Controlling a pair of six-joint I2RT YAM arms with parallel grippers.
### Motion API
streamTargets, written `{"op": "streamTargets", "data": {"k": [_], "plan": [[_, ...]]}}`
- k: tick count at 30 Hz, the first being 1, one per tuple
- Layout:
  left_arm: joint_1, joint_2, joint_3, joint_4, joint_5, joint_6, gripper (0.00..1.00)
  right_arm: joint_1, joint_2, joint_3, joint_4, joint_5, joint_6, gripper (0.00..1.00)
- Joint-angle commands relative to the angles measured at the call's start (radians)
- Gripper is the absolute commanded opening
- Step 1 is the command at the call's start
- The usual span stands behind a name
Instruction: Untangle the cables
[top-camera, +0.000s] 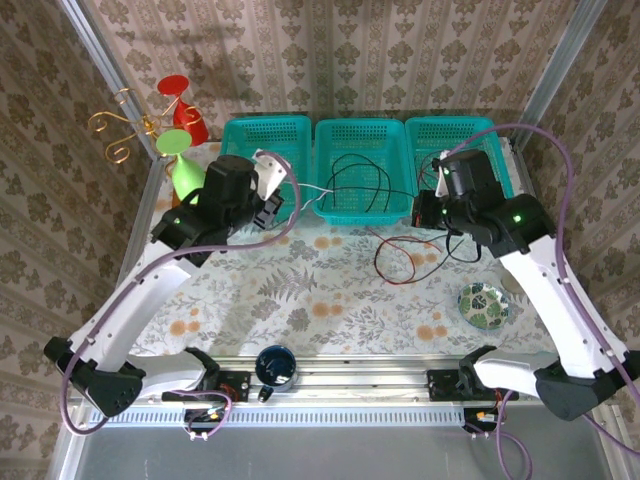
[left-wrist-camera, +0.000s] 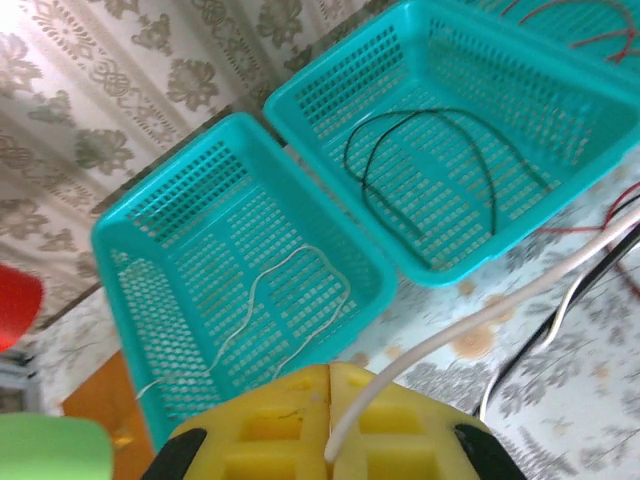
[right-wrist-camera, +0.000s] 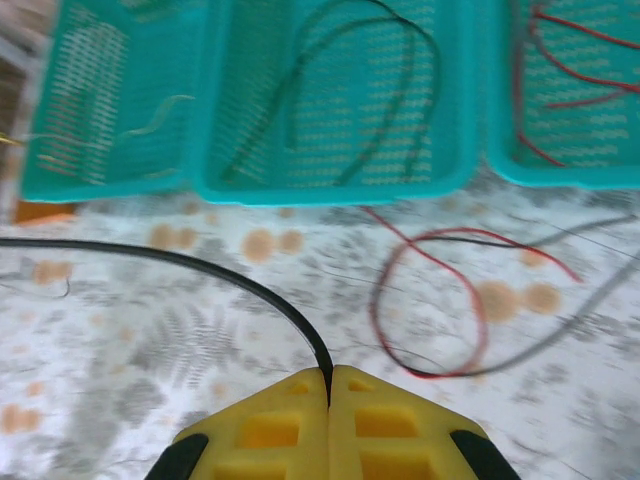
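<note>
The left end effector (left-wrist-camera: 330, 385) is clenched on a thin pale white cable (left-wrist-camera: 480, 315). The right end effector (right-wrist-camera: 329, 385) is clenched on a thin black cable (right-wrist-camera: 230, 280). Both strands are held in the air above the floral tabletop (right-wrist-camera: 150, 400), near a dark red wire loop (right-wrist-camera: 481, 310). This looks like the separating step: next, draw the strands apart, then sort them into the teal plastic mesh baskets (left-wrist-camera: 125, 290).

The baskets (top-camera: 362, 124) look like glossy perforated plastic, on a matt printed tablecloth (top-camera: 290, 295). The white cable (left-wrist-camera: 480, 320) and black cable (right-wrist-camera: 200, 265) have smooth sheaths; the yellow pads (right-wrist-camera: 265, 430) look matt and rubbery.
</note>
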Motion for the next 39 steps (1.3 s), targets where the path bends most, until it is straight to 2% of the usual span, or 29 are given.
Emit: {"op": "streamTargets", "data": {"k": [1, 7, 10, 14, 23, 28, 33, 36, 39], "plan": [[0.017, -0.033, 0.044, -0.084, -0.078, 0.145, 0.00, -0.004, -0.022, 0.027, -0.104, 0.214, -0.043, 0.00], [0.051, -0.050, 0.041, -0.118, -0.182, 0.207, 0.00, -0.015, -0.024, 0.046, -0.124, 0.360, -0.081, 0.00], [0.079, -0.064, 0.037, -0.106, -0.241, 0.192, 0.00, -0.067, -0.048, 0.030, -0.103, 0.349, -0.097, 0.00], [0.130, -0.091, 0.024, -0.060, -0.350, 0.126, 0.00, -0.177, -0.112, -0.027, -0.025, 0.262, -0.087, 0.00], [0.294, -0.161, -0.011, -0.026, -0.431, -0.003, 0.00, -0.303, -0.212, -0.101, 0.032, 0.354, -0.081, 0.00], [0.340, -0.198, -0.024, -0.023, -0.342, -0.045, 0.00, -0.334, -0.256, -0.128, 0.073, 0.313, -0.084, 0.00], [0.336, -0.198, -0.024, -0.026, -0.130, -0.095, 0.00, -0.335, -0.260, -0.133, 0.148, 0.155, -0.069, 0.00], [0.331, -0.197, -0.030, -0.011, -0.062, -0.139, 0.00, -0.335, -0.244, -0.087, 0.169, 0.116, -0.063, 0.00], [0.324, -0.193, -0.041, -0.002, -0.044, -0.157, 0.00, -0.335, -0.216, 0.000, 0.187, 0.077, -0.063, 0.00]]}}
